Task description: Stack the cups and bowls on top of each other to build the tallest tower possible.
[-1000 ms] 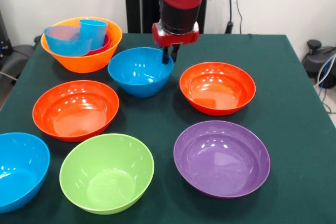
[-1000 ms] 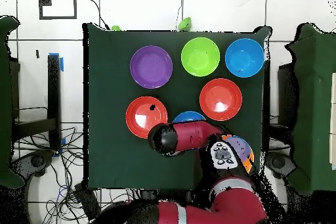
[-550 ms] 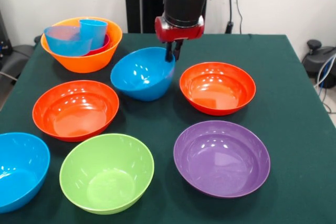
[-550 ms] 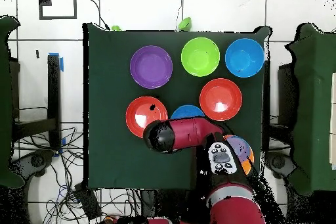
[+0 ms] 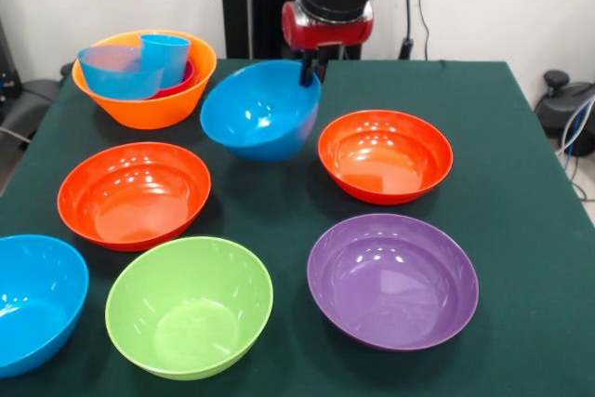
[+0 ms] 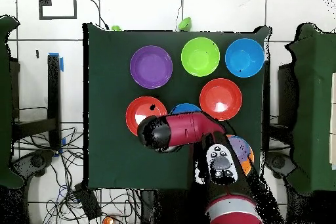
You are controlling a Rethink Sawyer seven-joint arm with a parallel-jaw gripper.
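Seven glossy round plastic bowls show from the front. The tool (image 5: 311,69) is clamped on the rim of a blue bowl (image 5: 258,121), which hangs tilted off the green counter (image 5: 521,183). Crowding it: an orange bowl (image 5: 144,90) with a light-blue cup (image 5: 165,58) inside, two red-orange bowls (image 5: 134,194) (image 5: 385,155), a purple bowl (image 5: 392,280), a lime bowl (image 5: 189,306) and another blue one (image 5: 35,302).

From overhead, the arm (image 6: 177,131) covers most of the held bowl (image 6: 185,108), leaving just a sliver between the two red-orange bowls (image 6: 146,116) (image 6: 221,99).

A dark green desk (image 5: 521,183) stands on a white tiled floor (image 6: 216,8); black cables (image 6: 46,162) lie beside the desk.
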